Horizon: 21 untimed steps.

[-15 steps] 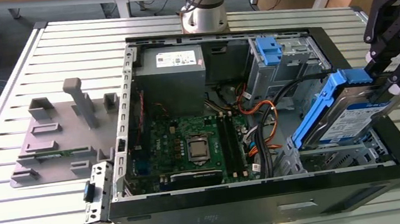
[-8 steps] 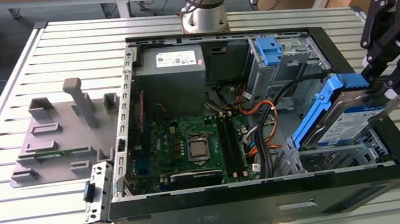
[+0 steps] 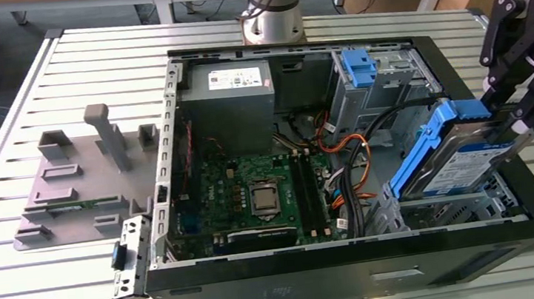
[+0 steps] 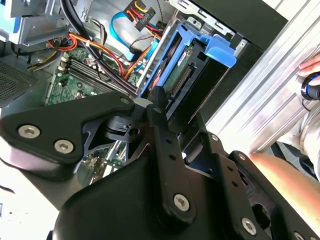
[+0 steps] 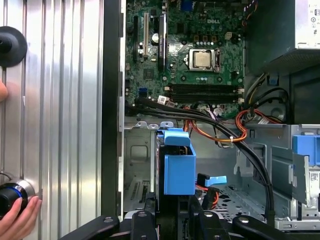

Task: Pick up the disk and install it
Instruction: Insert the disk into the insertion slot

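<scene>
Slatted metal table (image 3: 4, 110) under an open computer case (image 3: 360, 274). Gripper (image 3: 514, 122) clamped on the disk (image 3: 462, 162) — held tilted, lower end at the drive bay (image 3: 452, 210), exterior view's right. Likely trouble: snagging the cables (image 3: 346, 141) alongside, or jamming askew on the bay's rails.

Silvery metal disk (image 3: 467, 162), ribbed metal table (image 3: 44, 292)

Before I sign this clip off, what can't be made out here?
Exterior view: the disk has its lower end behind the drive cage; the pincer is cut by the frame edge.
First wrist view: the disk's label is hidden, disk seen edge-on; the hand is cut by the frame edge.
</scene>
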{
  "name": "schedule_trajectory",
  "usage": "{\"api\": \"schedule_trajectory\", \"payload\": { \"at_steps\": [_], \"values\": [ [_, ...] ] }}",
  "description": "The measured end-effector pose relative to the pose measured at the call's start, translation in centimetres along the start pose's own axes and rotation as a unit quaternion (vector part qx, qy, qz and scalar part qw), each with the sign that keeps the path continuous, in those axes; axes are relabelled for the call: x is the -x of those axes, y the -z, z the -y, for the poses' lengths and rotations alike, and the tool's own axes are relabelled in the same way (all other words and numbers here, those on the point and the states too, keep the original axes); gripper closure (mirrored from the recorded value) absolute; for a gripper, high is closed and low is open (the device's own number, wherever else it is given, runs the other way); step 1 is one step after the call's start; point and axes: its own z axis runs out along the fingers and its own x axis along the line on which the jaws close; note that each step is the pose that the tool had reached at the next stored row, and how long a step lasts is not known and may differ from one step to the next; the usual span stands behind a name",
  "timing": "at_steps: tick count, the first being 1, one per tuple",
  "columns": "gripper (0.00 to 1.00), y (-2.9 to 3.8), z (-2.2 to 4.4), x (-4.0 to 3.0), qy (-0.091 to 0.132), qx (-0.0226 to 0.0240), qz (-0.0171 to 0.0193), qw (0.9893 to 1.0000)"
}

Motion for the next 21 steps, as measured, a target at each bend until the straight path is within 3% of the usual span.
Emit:
{"api": "schedule_trajectory", "payload": {
  "at_steps": [21],
  "values": [
    [0.65, -3.82, 0.07, -0.14, 0.000, 0.0000, -0.0002, 1.0000]
  ]
}}
